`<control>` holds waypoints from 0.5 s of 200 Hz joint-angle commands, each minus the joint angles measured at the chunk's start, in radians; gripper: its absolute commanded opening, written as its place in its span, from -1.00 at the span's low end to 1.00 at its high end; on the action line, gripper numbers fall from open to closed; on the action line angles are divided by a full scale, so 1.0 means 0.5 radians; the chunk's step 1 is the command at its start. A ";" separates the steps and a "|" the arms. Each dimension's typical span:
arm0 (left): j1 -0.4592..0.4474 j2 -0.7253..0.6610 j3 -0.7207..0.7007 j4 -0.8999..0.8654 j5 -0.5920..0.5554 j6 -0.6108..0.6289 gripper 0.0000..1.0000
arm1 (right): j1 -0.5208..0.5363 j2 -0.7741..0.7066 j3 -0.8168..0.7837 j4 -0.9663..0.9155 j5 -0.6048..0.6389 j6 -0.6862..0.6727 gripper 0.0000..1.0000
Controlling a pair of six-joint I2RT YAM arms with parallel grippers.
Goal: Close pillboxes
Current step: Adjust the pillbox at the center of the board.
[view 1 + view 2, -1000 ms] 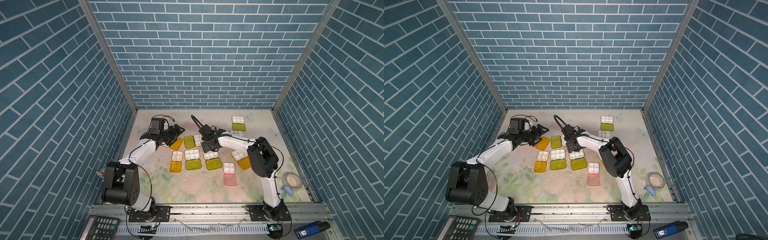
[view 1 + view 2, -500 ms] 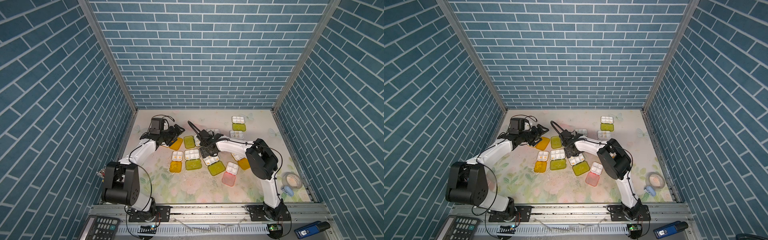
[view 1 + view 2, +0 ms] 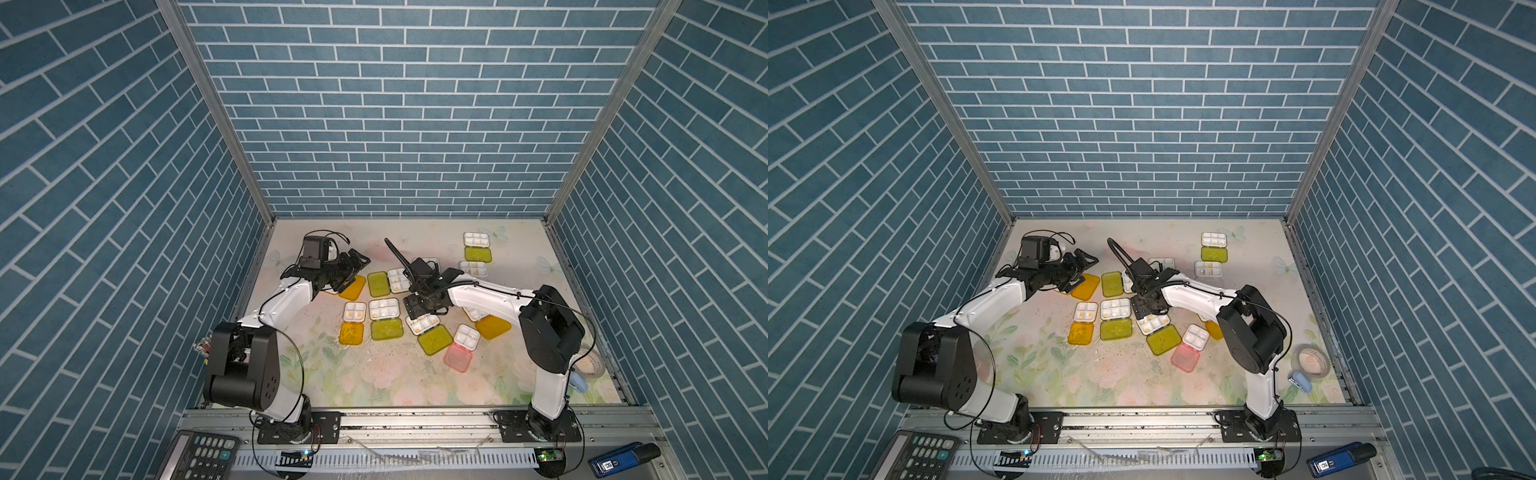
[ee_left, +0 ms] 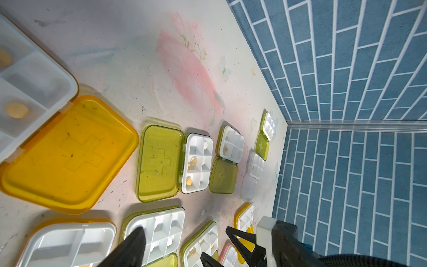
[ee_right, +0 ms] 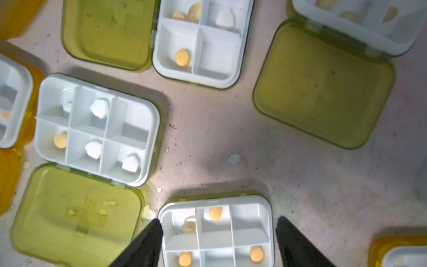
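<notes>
Green pillbox (image 3: pixel 434 338) now askew, between right jaws

A white crumb (image 5: pixel 233 159) lies on the floral mat (image 5: pixel 208 129) just ahead of the right jaws (finer specks around it). Well behind both jaws sit a calculator (image 3: pixel 199 457), a blue device (image 3: pixel 623 457), and a tape roll (image 3: pixel 1323 368) beside a small blue object (image 3: pixel 1300 381).

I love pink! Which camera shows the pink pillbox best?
A top view: the pink pillbox lies open and whole, lid flat beside its white tray. Both top views show it so. The left wrist view catches only a sliver; the right wrist view, nothing.
</notes>
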 commanded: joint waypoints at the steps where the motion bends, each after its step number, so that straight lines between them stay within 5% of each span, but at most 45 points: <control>1: -0.055 0.030 0.036 -0.052 0.018 0.082 0.73 | -0.052 -0.114 -0.097 -0.027 -0.156 0.059 0.58; 100: -0.212 0.111 0.135 -0.146 0.049 0.210 0.71 | 0.084 -0.768 -0.692 -0.291 -0.096 0.128 0.40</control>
